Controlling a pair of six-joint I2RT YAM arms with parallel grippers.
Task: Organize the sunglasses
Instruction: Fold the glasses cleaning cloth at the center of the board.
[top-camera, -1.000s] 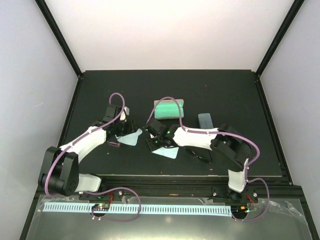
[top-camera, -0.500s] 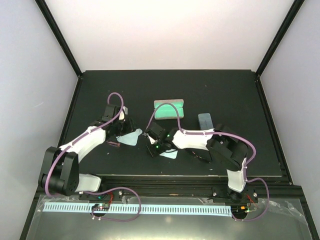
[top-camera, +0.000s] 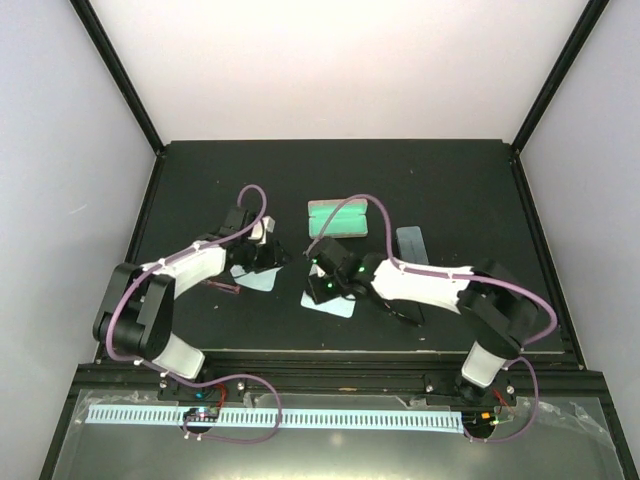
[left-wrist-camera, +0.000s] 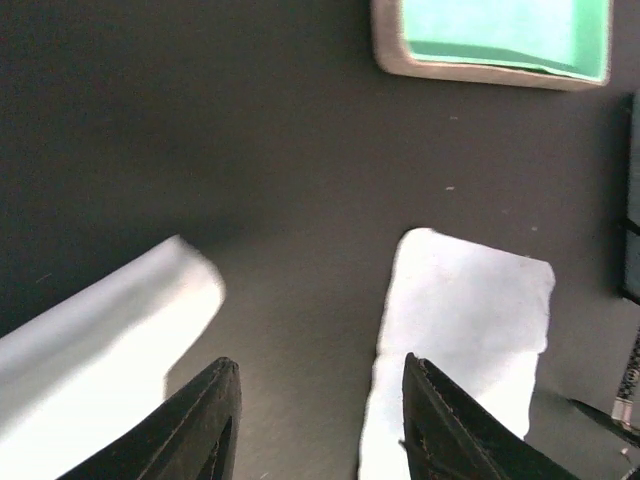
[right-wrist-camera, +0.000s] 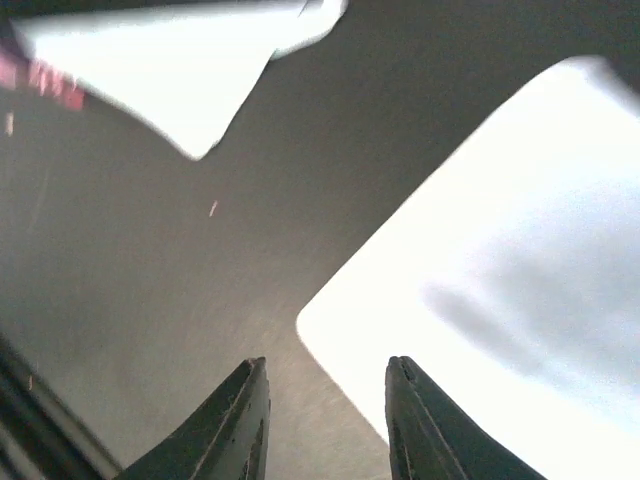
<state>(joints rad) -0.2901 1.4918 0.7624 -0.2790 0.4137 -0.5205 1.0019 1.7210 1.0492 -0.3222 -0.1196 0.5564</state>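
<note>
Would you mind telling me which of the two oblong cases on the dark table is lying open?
The beige-grey oblong case lies open, its mint-green lining facing up; the blue-grey oblong case to its right shows only its outside.

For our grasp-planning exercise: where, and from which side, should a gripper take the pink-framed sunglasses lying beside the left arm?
Probably from straight above, jaws spanning the short way across the middle of the pink-framed sunglasses: they lie low and flat on the table, long and thin, leaving nothing to grab from the side.
</note>
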